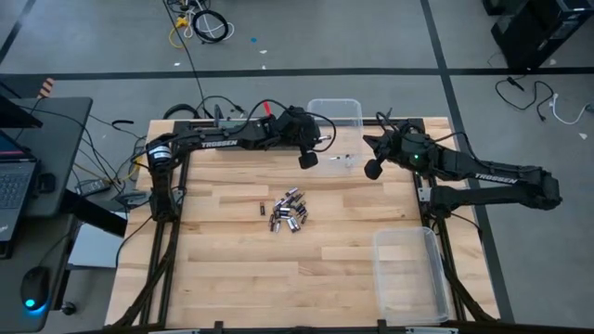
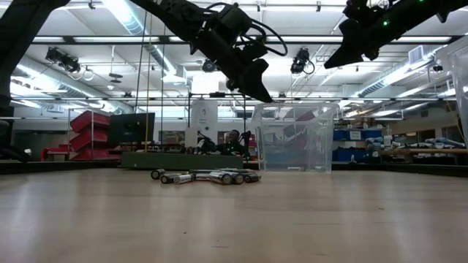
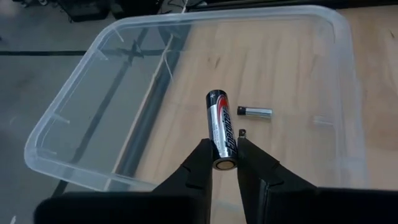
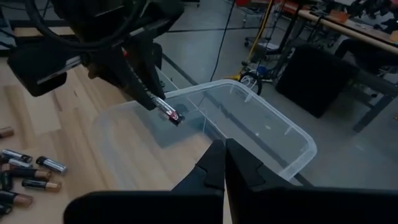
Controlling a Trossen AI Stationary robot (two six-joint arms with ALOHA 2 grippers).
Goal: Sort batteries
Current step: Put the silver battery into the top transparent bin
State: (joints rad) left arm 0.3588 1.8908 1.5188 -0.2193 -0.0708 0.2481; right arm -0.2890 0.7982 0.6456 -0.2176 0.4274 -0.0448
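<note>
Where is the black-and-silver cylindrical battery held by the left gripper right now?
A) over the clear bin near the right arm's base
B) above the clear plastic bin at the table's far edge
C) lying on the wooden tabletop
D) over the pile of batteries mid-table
B: the left gripper pinches the black-and-silver cylindrical battery above the clear plastic bin, where two small batteries already lie.

Battery pile (image 1: 289, 211) mid-table, two batteries (image 3: 254, 112) inside far bin (image 1: 348, 111), another bin (image 1: 408, 278) near-right.
</note>
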